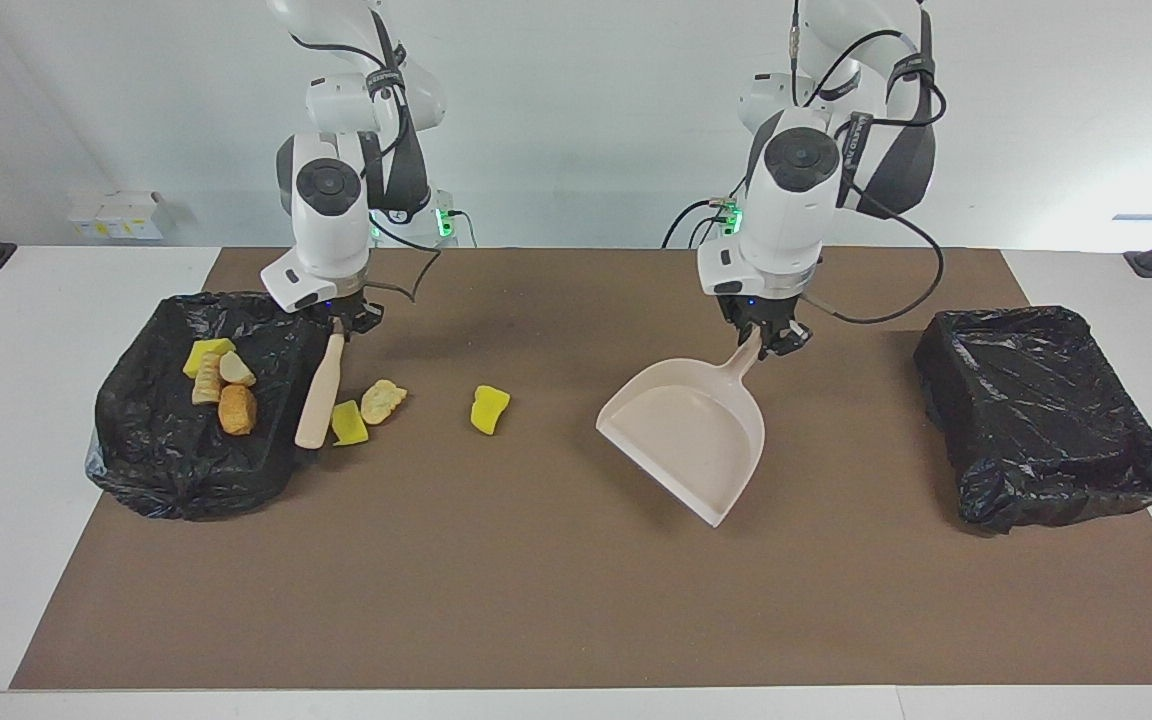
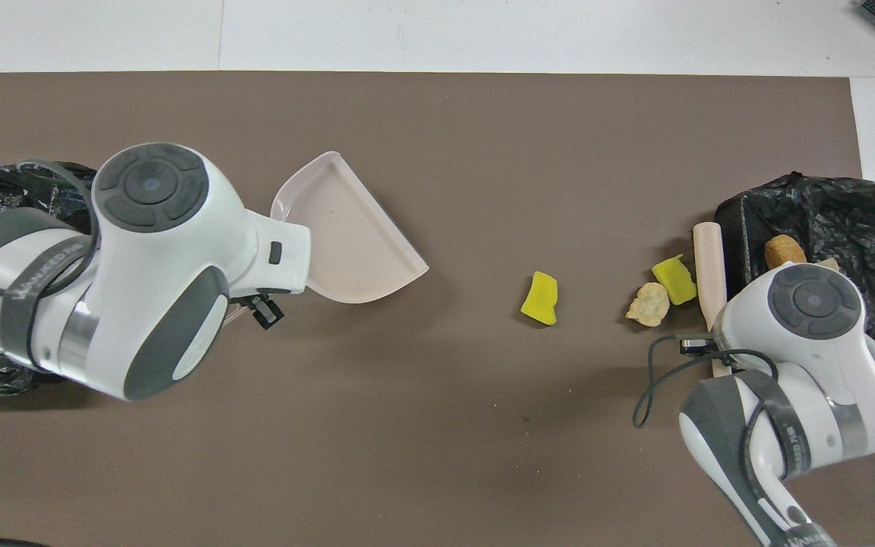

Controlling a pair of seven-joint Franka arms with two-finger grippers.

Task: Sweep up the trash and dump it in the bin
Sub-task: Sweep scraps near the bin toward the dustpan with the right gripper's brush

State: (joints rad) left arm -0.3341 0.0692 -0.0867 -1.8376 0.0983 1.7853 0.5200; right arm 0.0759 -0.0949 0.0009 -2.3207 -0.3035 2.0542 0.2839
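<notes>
My right gripper (image 1: pixel 339 322) is shut on the handle of the beige brush (image 1: pixel 319 393). The brush (image 2: pixel 709 262) hangs tilted, its lower end down between the black bin (image 1: pixel 266 300) and a yellow-green sponge piece (image 1: pixel 348 423). A pale pastry (image 1: pixel 382 400) lies beside that sponge. A yellow sponge chunk (image 1: pixel 489 409) lies alone nearer the mat's middle. Several pieces of trash (image 1: pixel 219 385) rest in the bin. My left gripper (image 1: pixel 764 338) is shut on the handle of the beige dustpan (image 1: pixel 691 440), holding it tilted and empty over the mat.
A second black-lined bin (image 1: pixel 996 318) stands at the left arm's end of the table with nothing showing in it. A brown mat (image 1: pixel 536 600) covers the table between the bins.
</notes>
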